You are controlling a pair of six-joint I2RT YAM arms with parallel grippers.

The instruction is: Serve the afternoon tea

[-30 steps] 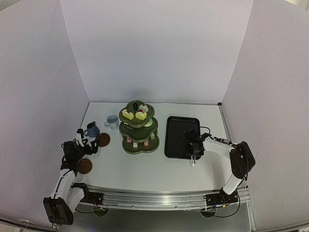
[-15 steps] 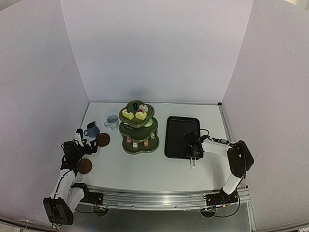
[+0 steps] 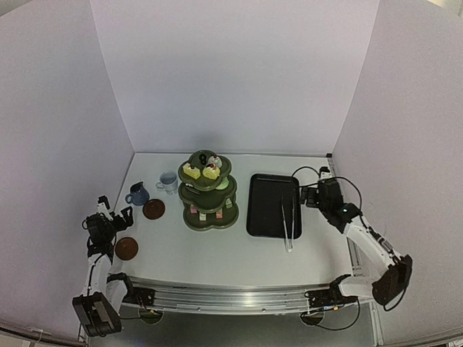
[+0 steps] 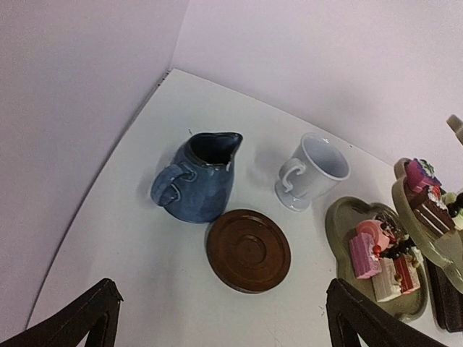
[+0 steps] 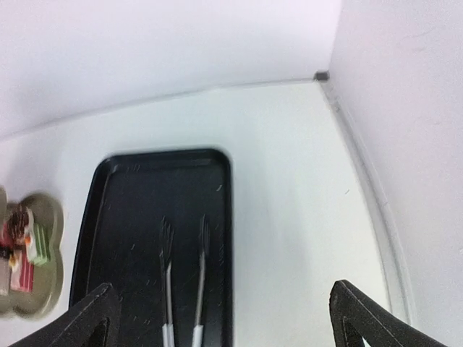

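My left jaws gape wide and empty. I'd pinch the blue jug [image 4: 197, 177], at the saucer's [image 4: 248, 249] 11 o'clock, by its rim and land it centred. The stand [image 3: 208, 195] sits at my 12, and my right jaws gape empty too, facing the tongs [image 5: 182, 275] on the tray [image 5: 123, 210].

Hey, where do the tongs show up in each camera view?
Top external: tongs lie on the right side of the tray, joined end past its near edge.
Left wrist: not in view.
Right wrist: bottom centre, on the tray.
Shared landmark: the stand, seen in all three.
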